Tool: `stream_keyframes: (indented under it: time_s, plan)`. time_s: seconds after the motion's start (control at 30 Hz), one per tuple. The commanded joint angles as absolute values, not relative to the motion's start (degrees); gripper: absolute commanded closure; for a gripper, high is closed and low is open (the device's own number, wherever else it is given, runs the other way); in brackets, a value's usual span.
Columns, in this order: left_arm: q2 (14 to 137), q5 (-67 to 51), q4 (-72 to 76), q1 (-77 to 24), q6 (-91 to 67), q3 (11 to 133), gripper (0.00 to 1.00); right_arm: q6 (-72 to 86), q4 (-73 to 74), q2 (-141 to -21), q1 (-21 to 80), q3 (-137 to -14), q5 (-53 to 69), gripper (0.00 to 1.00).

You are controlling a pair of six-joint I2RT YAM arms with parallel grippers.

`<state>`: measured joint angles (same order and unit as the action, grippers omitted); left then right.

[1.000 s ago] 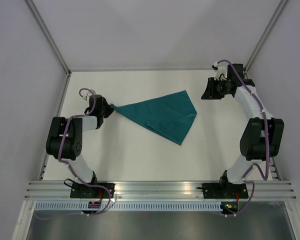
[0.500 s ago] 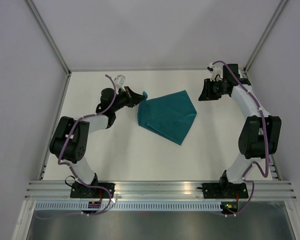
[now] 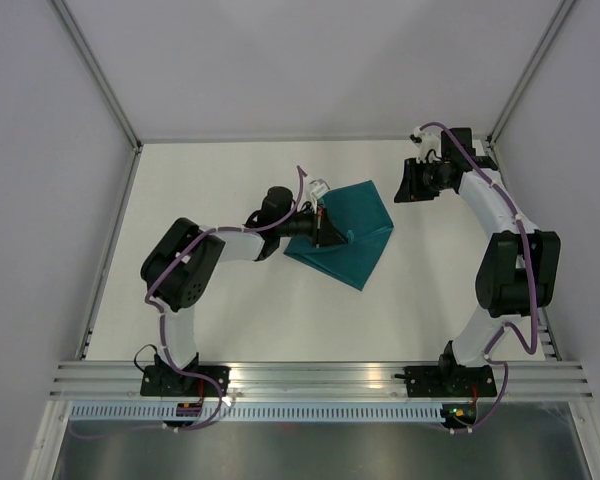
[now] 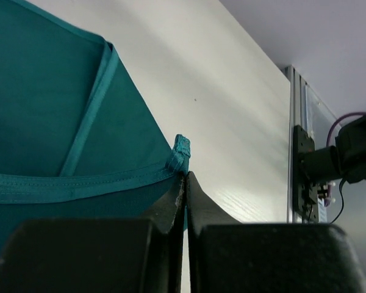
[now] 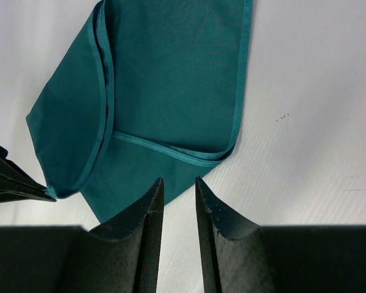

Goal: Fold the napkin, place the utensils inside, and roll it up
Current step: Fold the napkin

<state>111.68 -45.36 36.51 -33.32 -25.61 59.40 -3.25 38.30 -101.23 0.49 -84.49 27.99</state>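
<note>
Two arms, top view: left gripper (image 3: 325,228) reaches over the napkin (image 3: 355,235), which lies partly doubled near the middle of the table (image 3: 230,300). Right gripper (image 3: 412,182) hangs just beside the napkin's far right corner.
Left wrist view: jaws pressed tight on a hemmed corner (image 4: 181,146), and the cloth spreads left from the pinch.
Right wrist view: fingers parted a little with nothing between them. The napkin lies below and ahead.
Step, as I judge it: the fold is under way. Carry the pinched corner across to the opposite edge, keep it low, and lay the hems flush before letting go.
In the way: right gripper is close to the landing side and could snag the cloth.
Utensils: none show in any view.
</note>
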Motion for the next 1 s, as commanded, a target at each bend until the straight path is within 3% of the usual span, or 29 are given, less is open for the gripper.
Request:
stream_keyframes:
  time_s: [0.0,0.8,0.97]
  plan:
    - [112.67,-48.87,34.37,-34.71,-18.82,61.61,0.98,-3.34,38.76,-101.86,1.41,-86.57,27.25,0.67]
    - [118.29,-40.26,11.69,-45.61,-2.28,70.04,0.98,-3.52,38.50,-103.09,2.46,-86.57,25.66,0.68]
    - [119.70,-36.13,12.12,-47.10,-3.34,70.84,0.87,-3.69,38.50,-103.36,2.72,-86.48,25.49,0.68]
